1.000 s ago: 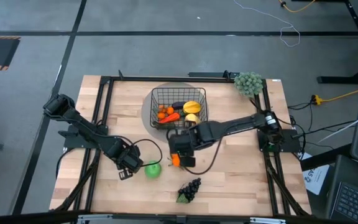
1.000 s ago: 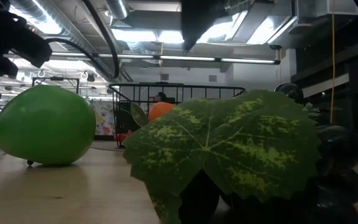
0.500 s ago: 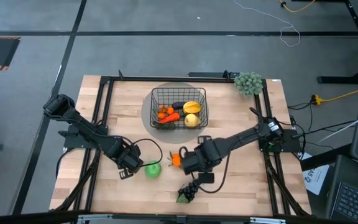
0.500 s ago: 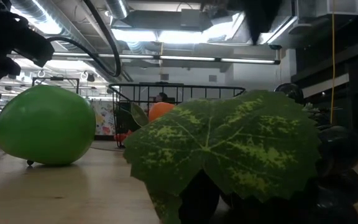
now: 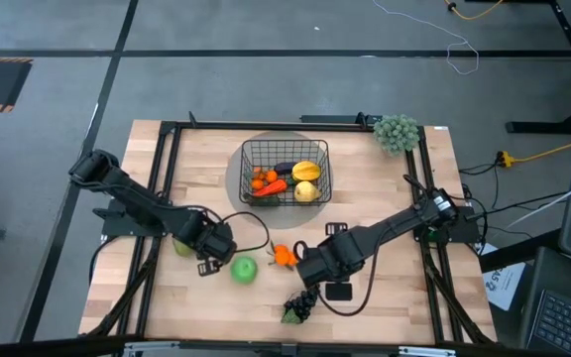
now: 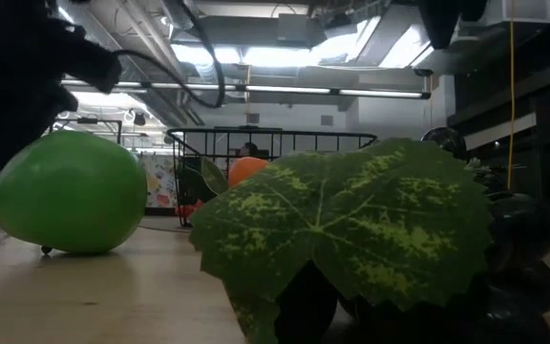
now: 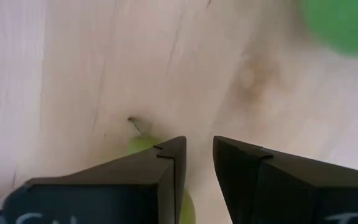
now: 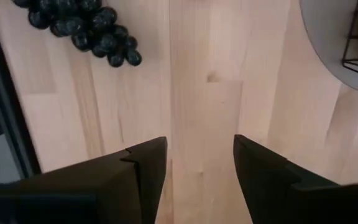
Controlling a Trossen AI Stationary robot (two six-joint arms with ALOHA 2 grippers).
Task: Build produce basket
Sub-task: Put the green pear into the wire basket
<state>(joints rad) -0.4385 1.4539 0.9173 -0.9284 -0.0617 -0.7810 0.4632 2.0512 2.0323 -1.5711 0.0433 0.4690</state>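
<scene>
While its fingers stand apart with nothing but bare wood between them, the right end effector (image 5: pixel 317 270) hangs released over the surface (image 5: pixel 395 288), between a loose orange (image 5: pixel 283 255) and the bunch of dark grapes (image 5: pixel 303 302), which lies just beyond it toward the front edge. The left end effector (image 5: pixel 214 248) sits low near the green apple (image 5: pixel 243 269); its fingers stand only narrowly apart and nothing shows between them, though a pale green pear (image 7: pixel 143 144) lies under them and peeks out at its side. I judge it empty.

Farther back, the black wire basket (image 5: pixel 254 151) rests on a flat grey disc (image 5: pixel 234 178) and already holds several pieces: a carrot (image 5: pixel 272 187), a small orange, two yellow fruits (image 5: pixel 305 171) and a dark cucumber or eggplant, I cannot tell which.

By that count the job looks a little over half done. Four pieces remain outside: grapes, loose orange, apple, pear. The grey-green bushy cluster (image 5: pixel 397 131) stands at the far corner.
</scene>
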